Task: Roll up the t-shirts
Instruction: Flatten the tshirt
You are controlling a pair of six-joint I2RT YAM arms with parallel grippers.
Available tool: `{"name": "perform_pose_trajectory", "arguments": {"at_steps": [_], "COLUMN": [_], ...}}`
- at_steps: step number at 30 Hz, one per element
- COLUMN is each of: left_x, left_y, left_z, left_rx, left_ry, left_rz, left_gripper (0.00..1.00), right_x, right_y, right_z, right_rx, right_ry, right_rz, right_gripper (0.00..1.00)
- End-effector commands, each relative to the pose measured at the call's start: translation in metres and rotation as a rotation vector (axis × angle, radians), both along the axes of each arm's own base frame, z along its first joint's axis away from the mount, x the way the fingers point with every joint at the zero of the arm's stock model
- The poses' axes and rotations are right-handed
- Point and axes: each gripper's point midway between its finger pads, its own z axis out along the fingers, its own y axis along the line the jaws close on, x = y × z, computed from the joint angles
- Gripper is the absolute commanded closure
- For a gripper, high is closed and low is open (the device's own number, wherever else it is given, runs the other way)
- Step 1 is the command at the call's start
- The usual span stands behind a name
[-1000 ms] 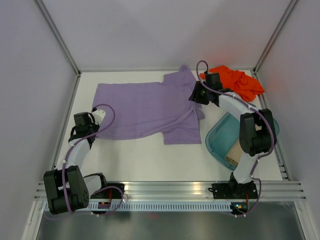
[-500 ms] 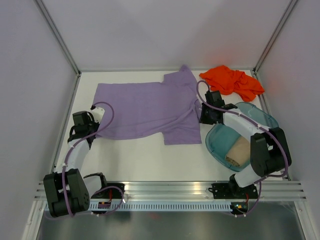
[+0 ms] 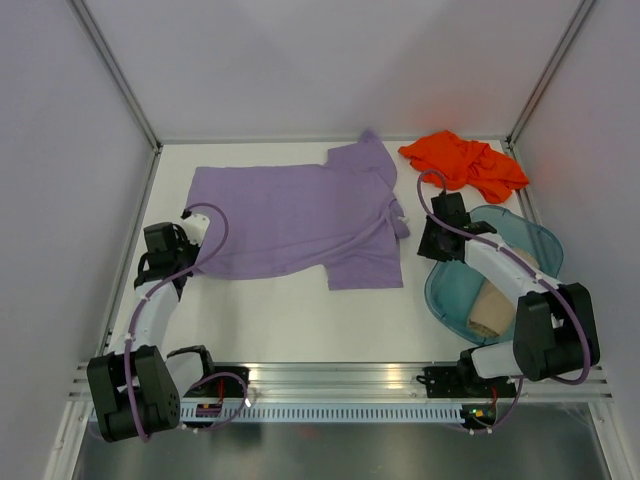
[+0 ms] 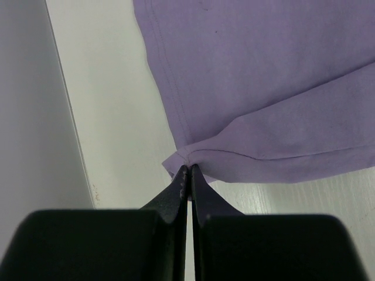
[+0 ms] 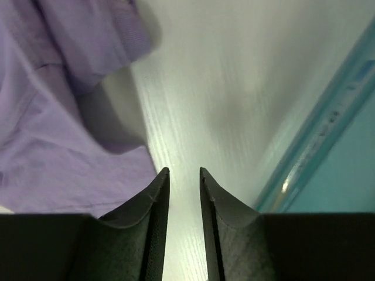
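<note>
The lavender-purple t-shirt (image 3: pixel 300 215) lies spread flat in the middle of the table. My left gripper (image 3: pixel 183 262) is shut on its near left hem corner (image 4: pixel 188 157), low over the table; my left gripper's tips (image 4: pixel 188 167) pinch the cloth. My right gripper (image 3: pixel 432 240) hangs over bare table between the shirt's right sleeve and the teal tub, jaws slightly open and empty (image 5: pixel 183 171). The purple cloth (image 5: pixel 53 117) lies left of it. The orange t-shirt (image 3: pixel 465 162) is bunched at the back right. The beige-tan t-shirt (image 3: pixel 490 305) lies in the tub.
The translucent teal tub (image 3: pixel 545 240) stands at the right, its rim (image 5: pixel 316 146) just right of my right gripper. White walls close in the table on the left, back and right. The aluminium rail (image 3: pixel 330 375) runs along the near edge.
My right arm has drawn back from the shirt's right sleeve toward the near right and now sits by the tub. The left arm has barely moved.
</note>
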Motion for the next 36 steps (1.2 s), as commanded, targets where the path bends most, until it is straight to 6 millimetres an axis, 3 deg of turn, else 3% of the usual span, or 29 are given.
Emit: {"name": "perform_pose_trajectory", "arguments": {"at_steps": [1,2,5,9,15,18,19,22,27,32,36], "left_x": [0.014,0.015,0.016,0.016,0.019,0.021,0.021,0.020,0.017,0.017,0.019], "left_y": [-0.003,-0.002,-0.002,-0.001,-0.002,-0.002,-0.002,-0.001,0.001,0.004,0.003], "left_z": [0.019,0.021,0.023,0.025,0.027,0.026,0.026,0.028,0.033,0.039,0.039], "left_rx": [-0.029,-0.027,-0.027,-0.021,-0.033,-0.043,-0.043,-0.036,-0.019,-0.001,-0.003], "left_ry": [-0.056,-0.060,-0.064,-0.070,-0.070,-0.066,-0.065,-0.069,-0.082,-0.094,-0.091], "left_rz": [-0.007,0.000,0.001,0.003,0.000,0.004,0.006,0.011,0.015,0.018,0.009], "left_gripper": [0.98,0.98,0.98,0.98,0.98,0.98,0.98,0.98,0.98,0.98,0.98], "right_x": [0.016,0.013,0.006,-0.009,-0.024,-0.036,-0.046,-0.052,-0.049,-0.067,-0.080], "right_y": [0.021,0.038,0.063,0.061,0.064,0.080,0.085,0.093,0.097,0.089,0.088], "right_z": [0.022,0.022,0.006,-0.032,-0.061,-0.074,-0.079,-0.072,-0.017,0.036,0.060], "right_rx": [-0.038,-0.046,-0.023,-0.014,-0.032,0.003,0.023,0.109,0.198,0.238,0.281], "right_ry": [-0.092,-0.095,-0.041,0.056,0.140,0.185,0.209,0.160,0.016,-0.079,-0.109], "right_rz": [0.092,0.149,0.217,0.162,0.162,0.209,0.217,0.189,0.169,0.189,0.194], "right_gripper": [0.66,0.55,0.42,0.34,0.30,0.46,0.72,1.00,1.00,1.00,1.00]}}
